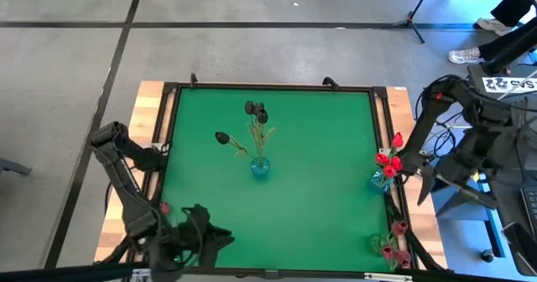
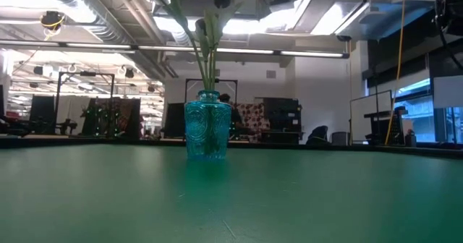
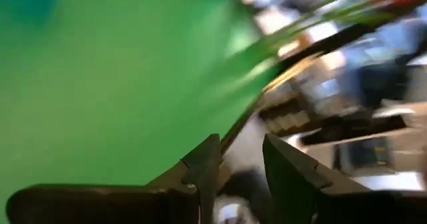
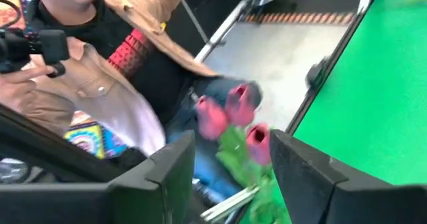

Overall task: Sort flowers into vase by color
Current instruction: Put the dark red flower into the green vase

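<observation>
We find the right gripper (image 4: 230,164) spread beside the red flowers (image 1: 388,161) in the right-edge vase (image 1: 383,180), gripping nothing. We advise lifting straight up, clear of stems. The left gripper (image 3: 240,161) moves at the near-left corner, fingers parted, empty.

The desk (image 1: 310,190) has a flat green top inside a dark frame, with pale wood showing along its left and right edges. 3 small vases stand on it. A blue glass vase (image 1: 260,167) stands near the middle, upright. A second vase (image 1: 382,180) stands at the right edge, and a third (image 1: 379,244) near the front right corner; its colour is hard to tell from above.
</observation>
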